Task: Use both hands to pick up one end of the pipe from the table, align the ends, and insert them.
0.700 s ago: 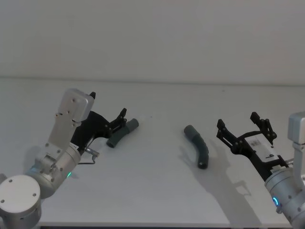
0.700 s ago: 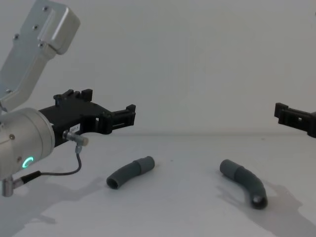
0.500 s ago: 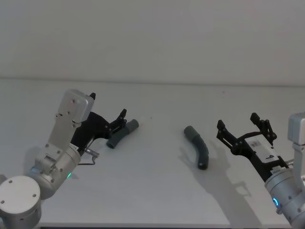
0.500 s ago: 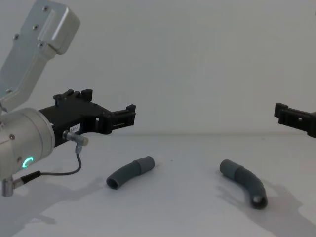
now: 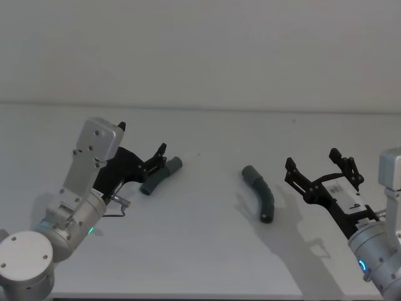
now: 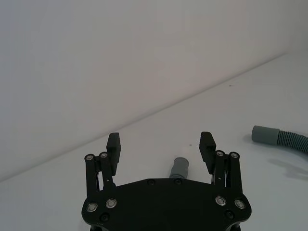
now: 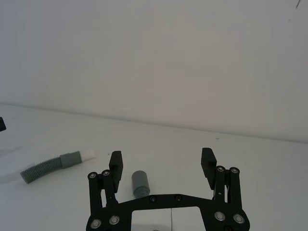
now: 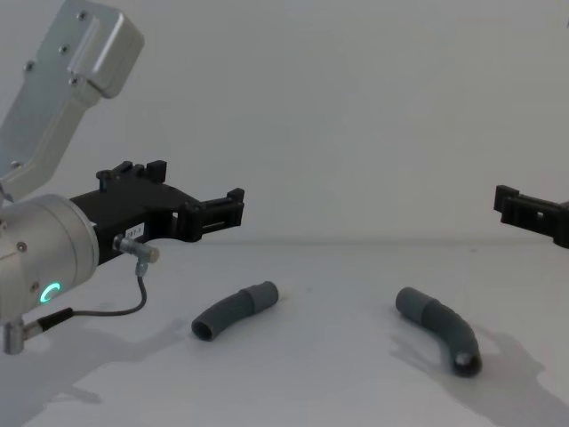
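Pipe pieces lie well apart on the worktop (image 5: 207, 251), both about midway between its near and far edges: the left pipe piece (image 5: 158, 177) a little left of the middle, the right pipe piece (image 5: 263, 193) right of the middle. Neither is held. The left gripper (image 5: 161, 158) hangs above the left pipe piece with its jaws spread wide and empty; from its wrist the gripper (image 6: 160, 144) has the piece's grey cuff (image 6: 179, 168) showing between the fingers. The right gripper (image 5: 311, 160) sits off to the right of the right pipe piece, not touching it, jaws likewise spread and empty, with that piece (image 7: 139, 182) framed between its fingers. The left pipe piece (image 7: 50, 166) ends in a narrower white tip (image 7: 88, 155), which looks like the end meant to enter the other cuff. Both pieces look light, and being curved they may swivel on the worktop if nudged. The ribbed middles probably flex, so a hold there could let the end droop. The smooth cuffs seem the stiffer place to grip, just behind each mating end, leaving the tip and the cuff mouth clear.
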